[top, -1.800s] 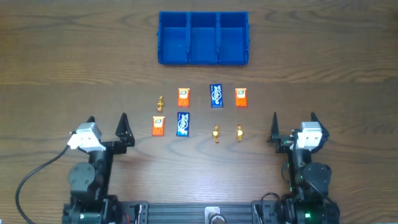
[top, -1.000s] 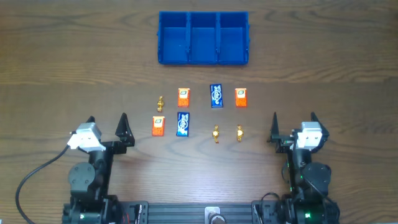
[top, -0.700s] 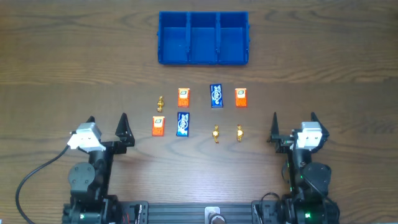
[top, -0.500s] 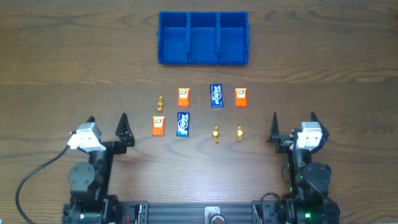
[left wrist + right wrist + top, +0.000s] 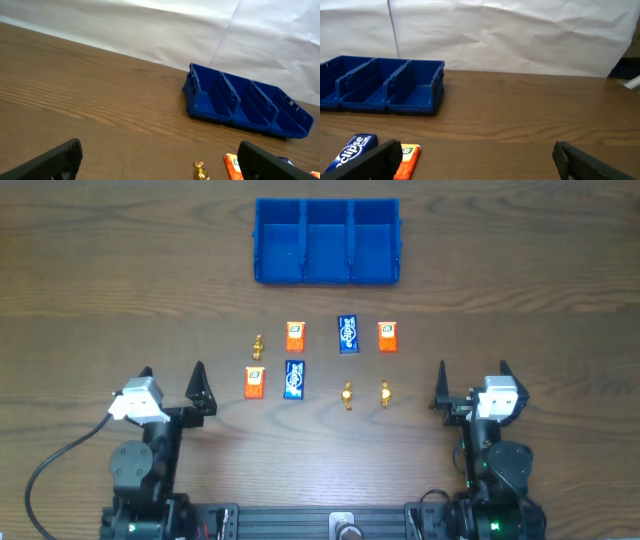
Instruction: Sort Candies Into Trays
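tray [image 5: 327, 277] on wood table [image 5: 100, 280], white backdrop [image 5: 520, 40]

The table [image 5: 100, 280] is brown wood with a long horizontal grain and a matt, faintly satin finish. At upper centre of the top view, the blue tray [image 5: 326, 278] looks like moulded plastic, smooth, with a mild sheen on its walls. Below it, the orange packets [image 5: 295, 336] and blue packets [image 5: 347, 334] have slick, glossy printed wrappers, and the small gold candies [image 5: 347, 395] are wrapped in shiny crinkled foil. The left gripper [image 5: 172, 368] and right gripper [image 5: 472, 366] have matt black fingers that look like plastic. In the right wrist view, the white backdrop [image 5: 520, 35] looks like matt paper, lightly creased.
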`<control>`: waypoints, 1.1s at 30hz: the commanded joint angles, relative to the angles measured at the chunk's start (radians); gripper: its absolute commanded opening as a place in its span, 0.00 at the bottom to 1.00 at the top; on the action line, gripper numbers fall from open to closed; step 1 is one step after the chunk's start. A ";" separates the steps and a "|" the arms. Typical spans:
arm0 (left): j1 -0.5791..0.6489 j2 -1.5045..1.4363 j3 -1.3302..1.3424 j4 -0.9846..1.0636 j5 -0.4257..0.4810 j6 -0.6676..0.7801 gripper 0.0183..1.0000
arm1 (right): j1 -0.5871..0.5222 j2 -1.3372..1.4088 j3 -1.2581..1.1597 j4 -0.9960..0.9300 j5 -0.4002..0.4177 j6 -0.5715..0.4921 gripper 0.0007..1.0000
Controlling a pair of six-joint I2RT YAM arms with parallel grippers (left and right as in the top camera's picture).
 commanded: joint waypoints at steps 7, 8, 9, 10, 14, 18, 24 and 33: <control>0.006 -0.006 -0.014 -0.047 -0.003 0.014 1.00 | 0.002 -0.003 -0.002 -0.005 -0.002 -0.012 1.00; 0.006 -0.006 -0.014 -0.047 -0.003 0.014 1.00 | 0.002 -0.003 -0.002 -0.005 -0.002 -0.012 1.00; 0.006 -0.006 -0.014 -0.047 -0.003 0.014 1.00 | 0.002 -0.003 -0.002 -0.005 -0.002 -0.012 1.00; 0.006 -0.006 -0.014 -0.047 -0.003 0.014 1.00 | 0.002 -0.003 -0.002 -0.005 -0.002 -0.012 1.00; 0.006 -0.006 -0.014 -0.047 -0.018 0.016 1.00 | 0.002 -0.003 -0.002 -0.005 -0.002 -0.012 1.00; 0.006 -0.006 -0.014 -0.046 -0.066 0.018 1.00 | 0.002 -0.003 -0.002 -0.005 -0.002 -0.012 1.00; 0.002 -0.006 -0.008 -0.046 0.035 0.031 1.00 | 0.002 -0.003 -0.002 -0.005 -0.002 -0.012 1.00; -0.108 0.348 0.475 -0.578 0.112 0.055 1.00 | 0.002 -0.003 -0.002 -0.005 -0.002 -0.012 1.00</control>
